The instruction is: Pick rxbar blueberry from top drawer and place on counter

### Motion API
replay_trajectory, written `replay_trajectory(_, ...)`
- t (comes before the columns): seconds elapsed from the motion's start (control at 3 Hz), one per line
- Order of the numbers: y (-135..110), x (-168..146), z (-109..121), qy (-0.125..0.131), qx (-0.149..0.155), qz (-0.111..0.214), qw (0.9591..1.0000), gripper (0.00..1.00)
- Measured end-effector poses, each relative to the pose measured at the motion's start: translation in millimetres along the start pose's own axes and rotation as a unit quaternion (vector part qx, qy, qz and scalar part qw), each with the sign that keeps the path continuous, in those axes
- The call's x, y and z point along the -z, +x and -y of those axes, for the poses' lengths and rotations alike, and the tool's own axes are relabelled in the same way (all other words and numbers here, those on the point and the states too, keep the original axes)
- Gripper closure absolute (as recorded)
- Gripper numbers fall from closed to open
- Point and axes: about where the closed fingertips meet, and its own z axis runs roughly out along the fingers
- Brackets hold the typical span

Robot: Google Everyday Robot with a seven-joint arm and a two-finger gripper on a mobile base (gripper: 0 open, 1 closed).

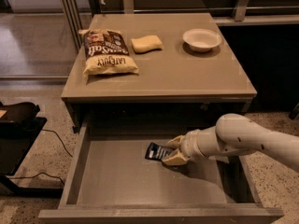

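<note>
The rxbar blueberry [157, 151], a small dark navy wrapper with white text, is in the open top drawer [112, 181], toward its back middle. My gripper [172, 151] reaches in from the right on a white arm. Its tan fingers [174, 159] are closed around the bar's right end. The bar sits low over the drawer floor and slightly tilted. The counter [187, 73] is the grey-brown tabletop above the drawer.
On the counter lie a brown-and-cream chip bag [106, 51] at the left, a yellow sponge [146, 44] in the middle and a white bowl [202, 39] at the back right. A black stand [18, 120] is on the floor to the left.
</note>
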Motion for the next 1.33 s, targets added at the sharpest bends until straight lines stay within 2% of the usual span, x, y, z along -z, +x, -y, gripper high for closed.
replay_trajectory(0.33,-18.0,17.0,-2.8,-0.021,-0.001,-0.014,0.9997,1.0)
replay_trajectory(0.67,-54.1,50.6,-1.6,-0.037,0.008,-0.014,0.9992,1.0)
replay_trajectory(1.0,-94.0,90.1,5.3,-0.031,0.027,-0.013,0.9991,1.0)
replay_trajectory(1.33,-124.3,134.7,18.2,-0.008,0.038,-0.008,0.9992,1.0)
